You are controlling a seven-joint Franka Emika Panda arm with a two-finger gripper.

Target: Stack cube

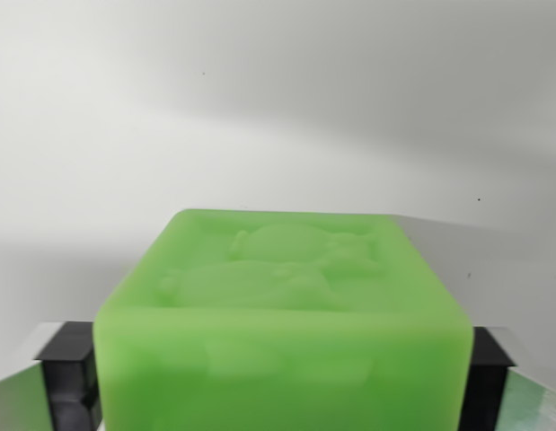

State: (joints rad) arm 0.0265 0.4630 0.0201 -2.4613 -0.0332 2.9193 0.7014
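Green cube (pixel 279 314), its top embossed with a relief figure, fills the lower wrist view, clamped between the black pads (pixel 69 377) of the gripper (pixel 279 382), one on each side. Behind it lies only a bare white surface (pixel 278 108). With the grasp apparently made, stacking remains: no second cube is in sight, so the placement looks not yet begun

The cube (pixel 282 323) sits between the claw's (pixel 279 368) fingers (pixel 73 373), filling the foreground.
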